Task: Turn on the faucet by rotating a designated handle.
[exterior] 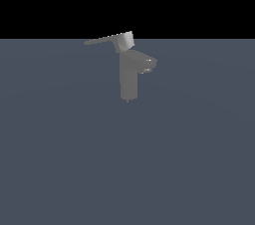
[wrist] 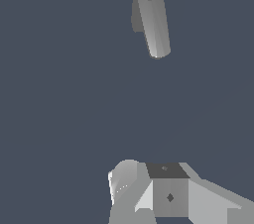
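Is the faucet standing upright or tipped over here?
Upright. In the exterior view the faucet column rises vertically from the floor, with the handle on top reaching toward that view's left.

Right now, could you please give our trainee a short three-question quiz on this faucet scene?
1. True or false: in the exterior view, the thin flat grey handle points toward that view's left.
2. In the exterior view, the matte grey faucet's stubby spout points toward: A) that view's left, B) that view's right.
3. Fill in: in the wrist view, the gripper is ____ the faucet (touching / apart from).

Key: 1 true; 2 B; 3 apart from.
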Tool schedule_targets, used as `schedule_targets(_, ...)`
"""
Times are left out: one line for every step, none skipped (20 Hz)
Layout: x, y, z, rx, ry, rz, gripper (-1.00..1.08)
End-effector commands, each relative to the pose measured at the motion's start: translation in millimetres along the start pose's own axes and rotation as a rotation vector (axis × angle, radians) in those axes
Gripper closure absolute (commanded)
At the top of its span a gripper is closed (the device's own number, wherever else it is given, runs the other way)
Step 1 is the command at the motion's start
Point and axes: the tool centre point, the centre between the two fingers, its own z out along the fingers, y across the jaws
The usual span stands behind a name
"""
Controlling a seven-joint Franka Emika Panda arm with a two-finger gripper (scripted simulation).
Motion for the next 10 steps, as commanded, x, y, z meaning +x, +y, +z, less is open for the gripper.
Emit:
schedule_targets(0,0,0,0.000,0.000,0.000,1.08)
schedule_targets(0,0,0,-0.001,0.000,-0.001,1.08)
schedule_targets(0,-1,0,-0.003,0.000,-0.006,1.08)
schedule_targets(-1,-2,-1,-0.007,0.000,-0.013,1.08)
schedule_targets(-1,-4,-1,-0.013,0.000,-0.023,1.08)
schedule_targets(-2,-7,-1,-0.020,0.000,-0.036,1.08)
schedule_targets(-3,-9,-2,-0.027,0.000,-0.048,1.08)
schedule_targets(-4,-11,-2,-0.032,0.000,-0.058,1.08)
schedule_targets(-4,-12,-3,-0.036,0.000,-0.065,1.08)
schedule_targets(-4,-13,-3,-0.038,0.000,-0.069,1.08)
